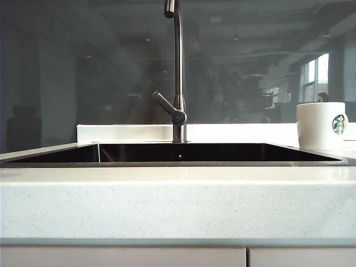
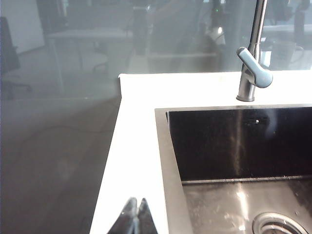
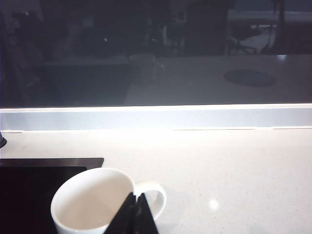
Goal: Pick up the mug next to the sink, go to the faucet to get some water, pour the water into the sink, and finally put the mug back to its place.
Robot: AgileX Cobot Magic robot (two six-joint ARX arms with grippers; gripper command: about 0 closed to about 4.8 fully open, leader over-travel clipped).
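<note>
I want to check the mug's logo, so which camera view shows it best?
The exterior view: the mug stands side-on on the counter right of the sink, green logo facing the camera. The right wrist view sees only its rim, empty inside and handle. The left wrist view misses it.

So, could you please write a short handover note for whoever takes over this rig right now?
Left gripper: shut, empty, over the counter beside the sink.
Right gripper: shut, empty, above the mug where the handle joins the rim; whether it touches is unclear.
Mug upright on the counter right of the sink, looks empty. Faucet behind the sink, no water running.
Done: cannot tell from this moment alone.
If not yet started: lift, fill, pour, return.
</note>
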